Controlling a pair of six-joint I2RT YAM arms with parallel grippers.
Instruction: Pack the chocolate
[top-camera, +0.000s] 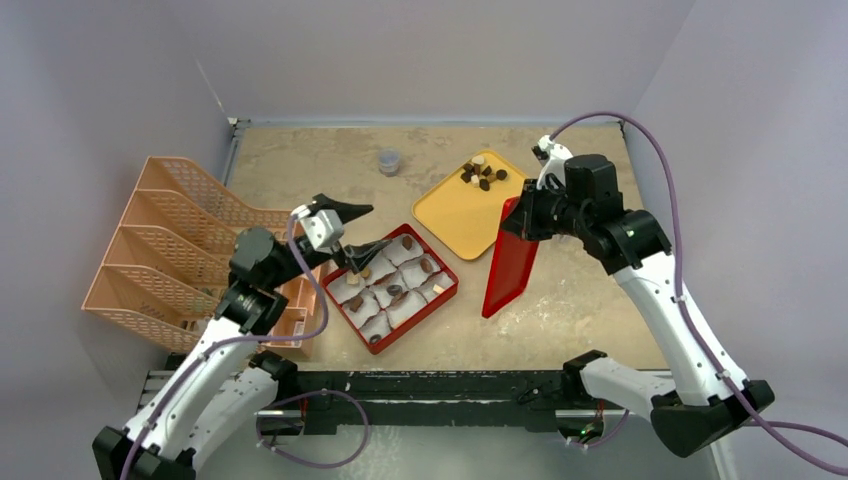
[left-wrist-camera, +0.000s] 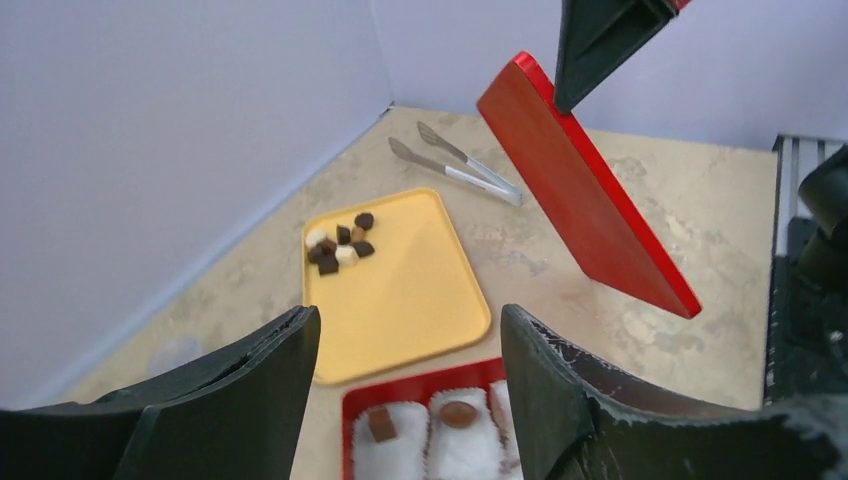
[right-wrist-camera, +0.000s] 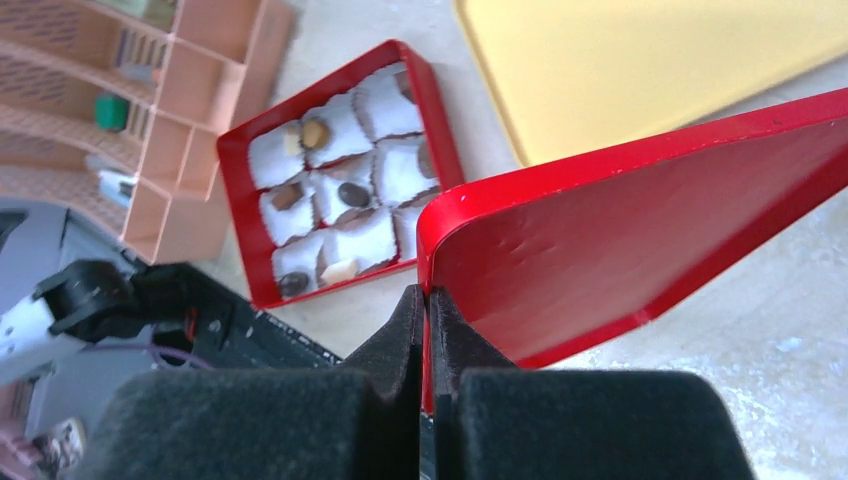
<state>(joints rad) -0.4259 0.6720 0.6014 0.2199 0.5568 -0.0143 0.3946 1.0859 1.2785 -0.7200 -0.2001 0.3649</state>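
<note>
Several dark, light brown and cream chocolate chunks (top-camera: 482, 175) lie at the far end of a yellow tray (top-camera: 455, 215). A red box (top-camera: 446, 290) holds white paper cups, most with one chocolate (top-camera: 396, 290) inside. My left gripper (top-camera: 358, 232) is open and empty above the box's far-left corner. In the left wrist view the gripper (left-wrist-camera: 410, 320) frames the box (left-wrist-camera: 400, 385) and the tray (left-wrist-camera: 400, 300). My right gripper (top-camera: 520, 215) is shut on the top edge of the red lid (top-camera: 510, 265), held nearly upright to the right of the box. The right wrist view shows the gripper (right-wrist-camera: 428, 295) pinching the lid (right-wrist-camera: 640, 220).
A peach mesh file organiser (top-camera: 170, 250) stands at the left, close to the box. A small grey cup (top-camera: 388, 161) sits at the back. Metal tongs (left-wrist-camera: 455, 165) lie on the table to the right of the tray. Walls close the back and both sides.
</note>
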